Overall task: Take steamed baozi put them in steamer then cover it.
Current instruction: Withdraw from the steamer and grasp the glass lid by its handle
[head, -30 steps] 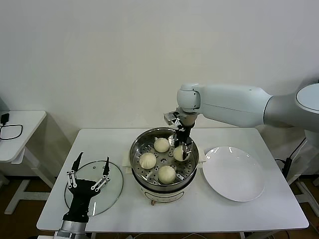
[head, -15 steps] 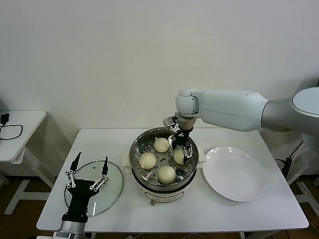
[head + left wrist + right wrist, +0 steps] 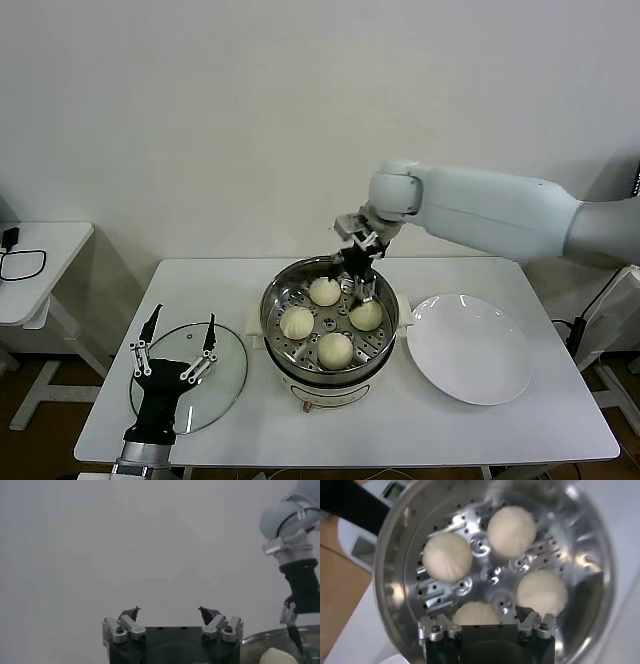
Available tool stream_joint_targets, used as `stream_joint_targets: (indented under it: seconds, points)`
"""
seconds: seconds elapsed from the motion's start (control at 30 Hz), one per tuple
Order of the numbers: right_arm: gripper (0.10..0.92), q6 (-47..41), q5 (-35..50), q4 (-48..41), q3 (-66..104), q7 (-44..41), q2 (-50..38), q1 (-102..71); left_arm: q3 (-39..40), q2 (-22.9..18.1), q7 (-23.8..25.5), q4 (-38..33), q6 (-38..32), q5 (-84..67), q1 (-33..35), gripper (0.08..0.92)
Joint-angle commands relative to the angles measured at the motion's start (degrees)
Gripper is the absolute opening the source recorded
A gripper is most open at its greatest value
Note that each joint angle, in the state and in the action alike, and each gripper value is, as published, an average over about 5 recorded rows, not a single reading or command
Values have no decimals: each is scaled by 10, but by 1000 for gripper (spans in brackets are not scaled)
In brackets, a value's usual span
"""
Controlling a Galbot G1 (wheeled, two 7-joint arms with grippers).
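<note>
1. Since the earlier frames the right gripper [image 3: 362, 283] has been raised off the rightmost bun and drawn back toward the far rim of the steamer [image 3: 278, 290]; its arm has been swung up and to the right.
2. The right gripper is now seen empty, its fingers parted, held above the far side of the perforated tray; nothing is gripped between them.
3. Four steamed baozi [image 3: 324, 291] are seated inside the steamer, spaced apart on the tray: one at the far side, one at the left, one at the right, one at the near side; in the right wrist view all four [image 3: 512, 524] are seen beneath the spread fingertips.
4. The steamer is set at the middle of the white table [image 3: 545, 415], uncovered.
5. The glass lid [image 3: 232, 362] is laid flat on the table to the left of the steamer, just beside it; the left gripper [image 3: 178, 352] is held over the lid with its fingers spread wide and nothing between them, as the left wrist view [image 3: 170, 615] also shows.
6. A white plate [image 3: 470, 350] is placed on the table to the right of the steamer, near it; nothing is carried on it.
</note>
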Motion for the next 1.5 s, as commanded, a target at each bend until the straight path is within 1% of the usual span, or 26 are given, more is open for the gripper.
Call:
stream_joint_targets:
  seconds: [0.03, 0.13, 0.23, 0.3, 0.4, 0.5, 0.63, 0.77, 0.93, 1.07, 1.17, 1.27, 1.5]
  points:
    - [823, 156, 44, 68, 175, 601, -151, -119, 0, 5, -44, 54, -6, 162, -17, 823]
    - [823, 184, 39, 82, 282, 736, -182, -229, 0, 9, -51, 69, -3, 196, -21, 823]
    - [823, 202, 30, 91, 390, 819, -199, -344, -2, 12, -54, 77, 7, 218, -21, 823]
    - [823, 209, 21, 90, 456, 853, -206, -413, -5, 14, -56, 82, 12, 236, -21, 823]
    - [823, 217, 7, 85, 569, 877, -206, -515, -12, 17, -59, 96, 14, 276, -22, 823]
    - [823, 219, 3, 93, 687, 880, -197, -626, -19, 21, -59, 117, 12, 323, -23, 823]
    - [823, 223, -17, 112, 812, 857, -181, -764, -31, 30, -62, 153, 8, 391, -22, 823]
    - [823, 230, -30, 136, 903, 825, -161, -878, -52, 40, -75, 199, 4, 473, -22, 823]
    - [823, 239, -35, 154, 992, 789, -136, -976, -81, 51, -88, 271, 2, 591, -29, 823]
    - [823, 244, -35, 167, 1035, 771, -123, -1026, -92, 55, -108, 322, 5, 659, -43, 823]
    - [823, 246, -38, 172, 1049, 764, -112, -1046, -104, 47, -130, 348, 2, 720, -56, 823]
    - [823, 247, -41, 172, 1052, 760, -103, -1055, -107, 41, -138, 359, 0, 746, -62, 823]
    - [823, 247, -52, 168, 1043, 755, -90, -1055, -96, 31, -151, 371, 12, 743, -90, 823]
